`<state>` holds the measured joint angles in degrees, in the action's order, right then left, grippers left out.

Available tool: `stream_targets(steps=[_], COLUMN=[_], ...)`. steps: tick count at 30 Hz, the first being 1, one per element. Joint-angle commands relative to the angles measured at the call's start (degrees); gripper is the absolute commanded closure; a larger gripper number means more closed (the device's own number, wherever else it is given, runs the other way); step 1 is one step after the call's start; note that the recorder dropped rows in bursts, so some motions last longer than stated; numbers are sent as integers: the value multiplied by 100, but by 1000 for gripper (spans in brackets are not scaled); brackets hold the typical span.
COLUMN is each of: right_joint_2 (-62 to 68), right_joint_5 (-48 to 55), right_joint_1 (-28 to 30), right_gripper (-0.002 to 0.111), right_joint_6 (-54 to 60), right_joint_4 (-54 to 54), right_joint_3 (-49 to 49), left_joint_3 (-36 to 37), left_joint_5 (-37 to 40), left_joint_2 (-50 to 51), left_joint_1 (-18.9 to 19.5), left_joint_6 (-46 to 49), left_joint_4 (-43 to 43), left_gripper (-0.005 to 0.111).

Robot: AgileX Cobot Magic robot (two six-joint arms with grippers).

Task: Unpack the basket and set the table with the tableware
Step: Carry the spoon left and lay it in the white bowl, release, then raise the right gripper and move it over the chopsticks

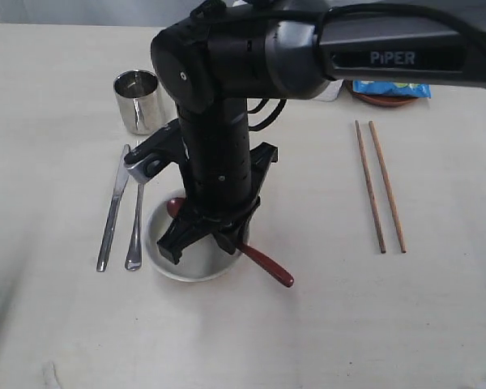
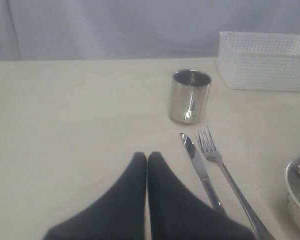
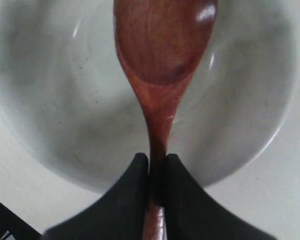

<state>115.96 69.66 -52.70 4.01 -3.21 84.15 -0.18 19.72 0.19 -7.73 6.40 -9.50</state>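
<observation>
My right gripper (image 1: 204, 237) (image 3: 157, 159) reaches down over the off-white bowl (image 1: 158, 261) (image 3: 50, 100) and is shut on the neck of the red-brown wooden spoon (image 1: 269, 266) (image 3: 162, 50). The spoon's head lies inside the bowl and its handle sticks out over the rim. The steel knife (image 1: 112, 212) (image 2: 200, 170) and fork (image 1: 136, 235) (image 2: 225, 170) lie side by side left of the bowl, below the shiny steel cup (image 1: 138, 100) (image 2: 190, 96). Two wooden chopsticks (image 1: 379, 186) lie on the table (image 1: 437, 324) at right. My left gripper (image 2: 147, 156) is shut on nothing, above bare table; the exterior view does not show it.
The white basket (image 2: 265, 60) stands beyond the cup in the left wrist view. A brown plate (image 1: 385, 100) holding a blue chips packet (image 1: 391, 87) sits at the back right, partly hidden by the right arm. The black arm covers the middle of the exterior view.
</observation>
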Motion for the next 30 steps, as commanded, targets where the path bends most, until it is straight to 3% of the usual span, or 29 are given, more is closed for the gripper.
stream_targets(steps=[1,8,16,24,30], right_joint_2=[9,9,-160,-895,-1496], right_joint_5=[30,30,30,30,30], right_joint_1=[-16,-16,-16,23,800], right_gripper=[108,108,70,70,70], right_joint_6=[-106,-106,-115,-320,-565], right_joint_4=[135,135,75,834,1444], right_joint_3=[43,43,58,398,314], left_joint_3=[18,18,18,18,18], left_joint_5=[-10,-10,-10,-10,-10], left_joint_2=[-19,-19,-19,-19,-19], left_joint_1=[-44,-44,-44,-44,-44], left_joint_6=[0,0,0,0,0], left_joint_4=[0,25,25,25,25], left_gripper=[107,107,107,107,107])
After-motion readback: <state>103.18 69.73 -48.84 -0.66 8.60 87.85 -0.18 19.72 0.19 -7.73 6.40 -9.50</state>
